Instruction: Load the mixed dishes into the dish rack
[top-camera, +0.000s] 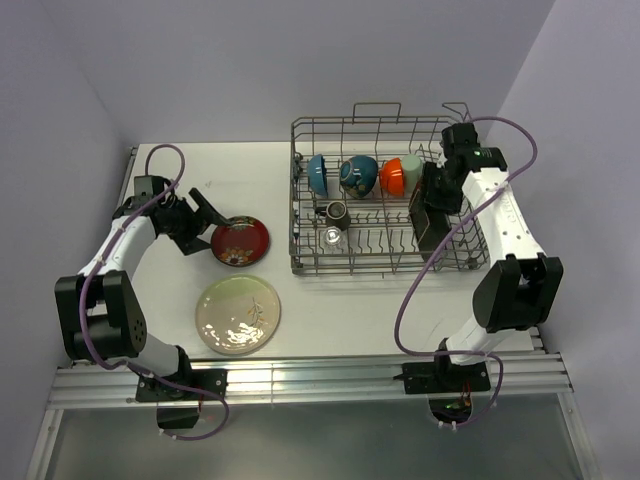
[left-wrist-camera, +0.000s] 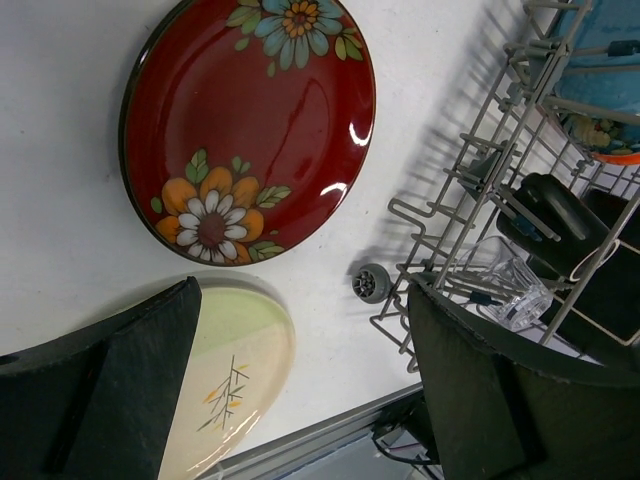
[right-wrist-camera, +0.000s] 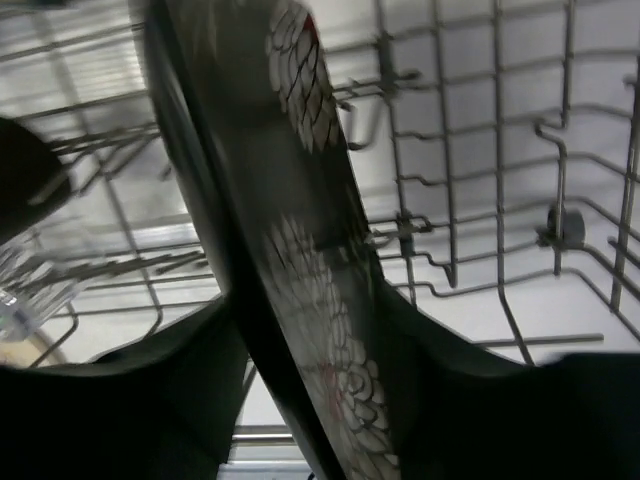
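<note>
Your left gripper (top-camera: 205, 213) stands wide open and holds nothing. It sits just beside the 9 o'clock rim of the red round saucer with painted flowers (top-camera: 240, 241).

The cream round plate (top-camera: 238, 315) lies flat at 6 o'clock of the saucer, apart from it.

Your right gripper (top-camera: 437, 198) is inside the large grey wire dish rack (top-camera: 390, 268), at its 3 o'clock end. A black square plate (right-wrist-camera: 300, 250) stands on edge between its fingers (right-wrist-camera: 480, 400). That view is blurred, so you cannot tell whether it is clamped or let go.

Room:
- Bare white table (top-camera: 330, 310) runs along the rack's 6 o'clock wall.
- A blue-lined bowl (top-camera: 318, 173) and an orange bowl (top-camera: 392, 177) stand in the rack toward 12 o'clock.
- A small brown mug (top-camera: 337, 211) and a clear glass (top-camera: 332, 237) stand near its 9 o'clock wall.
</note>
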